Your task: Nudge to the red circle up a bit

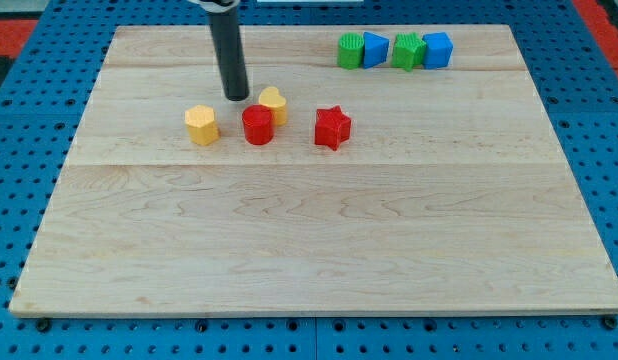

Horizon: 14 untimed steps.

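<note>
The red circle block (257, 126) sits on the wooden board (319, 240) left of centre, near the view's top. A yellow heart block (274, 104) touches it at its upper right. My tip (236, 97) stands just above and to the left of the red circle, a small gap apart, and level with the yellow heart's left side. A yellow hexagon block (201, 125) lies to the red circle's left. A red star block (332, 127) lies to its right.
Along the view's top right stands a row of blocks: a green one (350, 50), a blue one (375, 49), a green one (408, 51) and a blue one (438, 49). A blue pegboard (29, 120) surrounds the board.
</note>
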### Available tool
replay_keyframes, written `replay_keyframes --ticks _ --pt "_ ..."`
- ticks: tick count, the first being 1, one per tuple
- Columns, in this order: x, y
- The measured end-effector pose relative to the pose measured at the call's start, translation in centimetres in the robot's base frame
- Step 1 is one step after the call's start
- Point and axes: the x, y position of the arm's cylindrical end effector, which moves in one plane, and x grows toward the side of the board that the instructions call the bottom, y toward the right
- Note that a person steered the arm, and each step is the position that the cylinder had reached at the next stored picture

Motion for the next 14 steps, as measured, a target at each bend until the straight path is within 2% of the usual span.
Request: replay_keyframes --ticks 1,5,7,8,9,11,13,14 --pt "-0.2 2.4" --pt "0.8 1.1" --pt "3.6 0.7" --pt "3.6 2.6" --pt "1.5 4.5" --pt "1.4 17.2" --pt "-0.6 21.1" --pt "1.6 21.8"
